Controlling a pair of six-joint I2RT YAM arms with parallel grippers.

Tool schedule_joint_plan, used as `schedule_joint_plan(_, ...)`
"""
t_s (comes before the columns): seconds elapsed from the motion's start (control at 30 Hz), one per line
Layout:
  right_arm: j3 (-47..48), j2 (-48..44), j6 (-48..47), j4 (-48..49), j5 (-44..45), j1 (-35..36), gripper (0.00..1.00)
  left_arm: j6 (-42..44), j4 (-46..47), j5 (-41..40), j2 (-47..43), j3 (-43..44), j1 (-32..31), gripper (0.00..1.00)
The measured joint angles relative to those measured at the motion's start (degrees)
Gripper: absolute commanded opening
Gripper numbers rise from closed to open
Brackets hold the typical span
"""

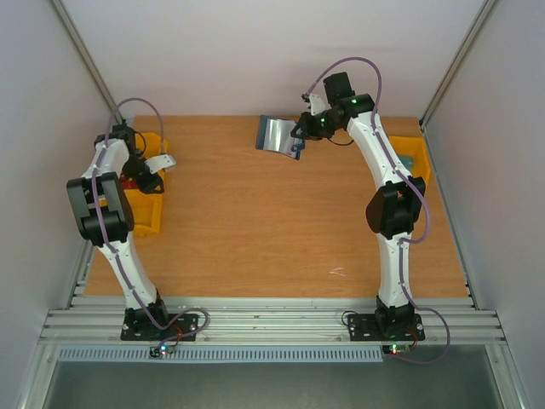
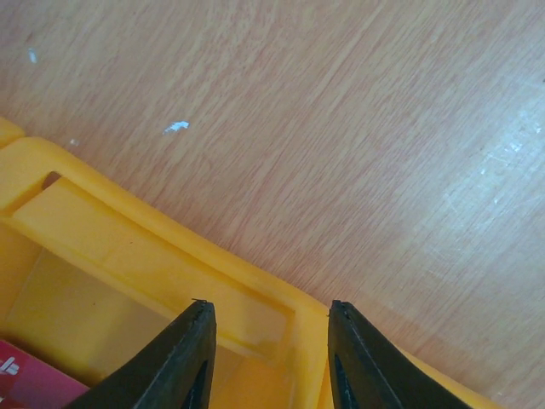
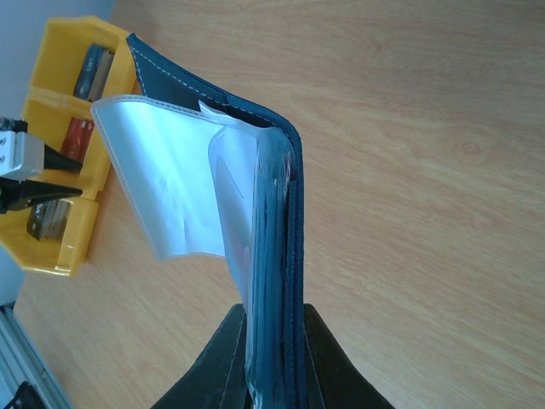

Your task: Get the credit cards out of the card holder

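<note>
My right gripper (image 1: 300,141) is shut on the dark navy card holder (image 1: 275,135) and holds it open above the far middle of the table. In the right wrist view the holder (image 3: 293,213) stands on edge between my fingers (image 3: 213,358), its clear sleeves (image 3: 170,179) fanned to the left. I cannot tell whether cards sit in the sleeves. My left gripper (image 1: 160,165) is open and empty over the rim of the left yellow bin (image 2: 128,247). A red card-like thing (image 2: 30,383) lies in that bin.
The left yellow bin (image 1: 143,204) stands at the table's left edge, and its compartments (image 3: 60,128) hold several small items. A second yellow bin (image 1: 415,158) stands at the right edge behind the right arm. The table is bare wood (image 1: 255,230).
</note>
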Motion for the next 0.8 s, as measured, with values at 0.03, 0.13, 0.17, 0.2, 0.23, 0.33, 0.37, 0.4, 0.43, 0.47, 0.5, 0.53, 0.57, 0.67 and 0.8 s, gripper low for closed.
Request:
schedule_joint_plan(0.03, 0.00, -0.02, -0.02, 0.00, 0.00, 0.00, 0.01, -0.39, 0.02, 0.09, -0.02, 0.13, 0.11, 0.40)
schedule_joint_plan(0.13, -0.11, -0.13, -0.17, 0.00, -0.02, 0.00, 0.01, -1.05, 0.37, 0.31, -0.55, 0.22, 0.55, 0.41)
schedule_joint_plan(0.17, -0.24, -0.24, -0.20, 0.00, -0.07, 0.00, 0.01, -1.29, 0.44, 0.52, -1.03, 0.22, 0.70, 0.42)
schedule_joint_plan(0.2, -0.35, -0.39, -0.26, 0.00, -0.11, 0.00, 0.01, -1.53, 0.52, 0.94, -1.66, 0.24, 0.74, 0.43)
schedule_joint_plan(0.23, -0.57, -0.59, -0.39, 0.00, -0.22, 0.00, 0.01, -1.92, 0.61, 1.49, -2.51, 0.24, 0.79, 0.45)
schedule_joint_plan(0.33, -1.05, -1.33, -0.76, 0.00, -0.70, 0.00, 0.01, -2.95, 0.76, 4.26, -6.12, 0.33, 0.94, 0.48)
schedule_joint_plan(0.37, -1.25, -1.70, -0.94, 0.04, -1.07, 0.00, 0.01, -3.61, 0.66, 5.55, -7.72, 0.68, 0.85, 0.50)
schedule_joint_plan(0.4, -1.46, -2.08, -1.07, 0.04, -1.36, 0.04, 0.01, -4.20, 0.72, 6.82, -9.27, 1.18, 0.63, 0.52)
schedule_joint_plan(0.43, -1.70, -2.47, -1.20, 0.07, -1.60, 0.11, 0.01, -5.01, 0.83, 8.07, -10.73, 1.66, 0.28, 0.54)
schedule_joint_plan(0.47, -2.05, -2.99, -1.40, 0.11, -1.84, 0.20, 0.01, -6.19, 1.01, 9.62, -12.52, 2.16, -0.31, 0.56)
schedule_joint_plan(0.5, -2.32, -3.52, -1.66, 0.13, -2.10, 0.33, 0.01, -7.41, 1.27, 11.19, -14.29, 2.51, -1.18, 0.58)
schedule_joint_plan(0.53, -2.67, -4.15, -1.95, 0.31, -2.38, 0.52, 0.01, -8.79, 1.46, 12.85, -16.00, 2.80, -2.43, 0.60)
schedule_joint_plan(0.57, -3.02, -4.87, -2.27, 0.39, -2.73, 0.76, 0.01, -10.23, 1.79, 14.56, -17.73, 2.95, -4.07, 0.63)
schedule_joint_plan(0.67, -5.70, -7.72, -3.06, 1.62, -3.54, 1.64, 0.01, -15.69, 3.08, 19.47, -21.49, 2.95, -10.34, 0.72)
schedule_joint_plan(0.8, -11.67, -13.00, -3.89, 4.02, -4.37, 3.30, 0.01, -26.25, 9.22, 26.67, -24.15, 0.74, -18.14, 0.90)
